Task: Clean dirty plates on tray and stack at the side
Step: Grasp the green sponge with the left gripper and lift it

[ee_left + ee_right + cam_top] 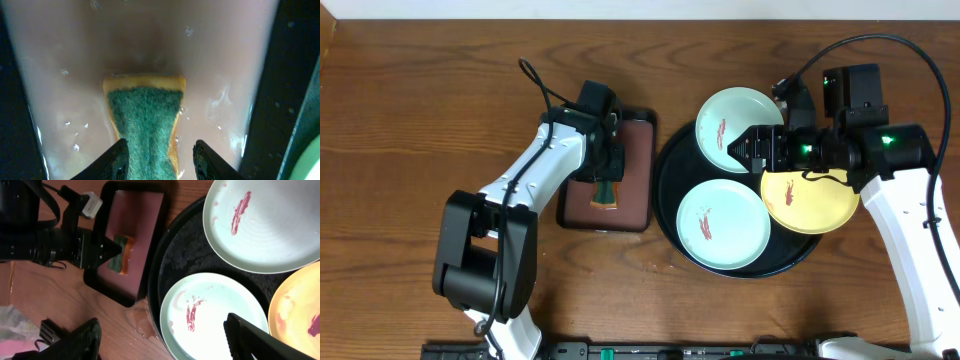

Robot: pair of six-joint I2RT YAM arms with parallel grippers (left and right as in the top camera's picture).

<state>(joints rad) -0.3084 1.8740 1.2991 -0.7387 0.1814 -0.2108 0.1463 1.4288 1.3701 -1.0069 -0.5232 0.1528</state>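
Three smeared plates lie on the round black tray: a mint plate at the back, a mint plate at the front, a yellow plate at the right, overhanging the rim. My right gripper hovers open and empty above the tray, between the plates. The right wrist view shows its fingers wide apart over the front mint plate. My left gripper is open around a green and yellow sponge; the left finger touches it, the right finger stands apart.
The sponge lies in a small rectangular black tray with a wet maroon inside, left of the round tray. A small water puddle sits on the wooden table between the two trays. Cables hang over both arms.
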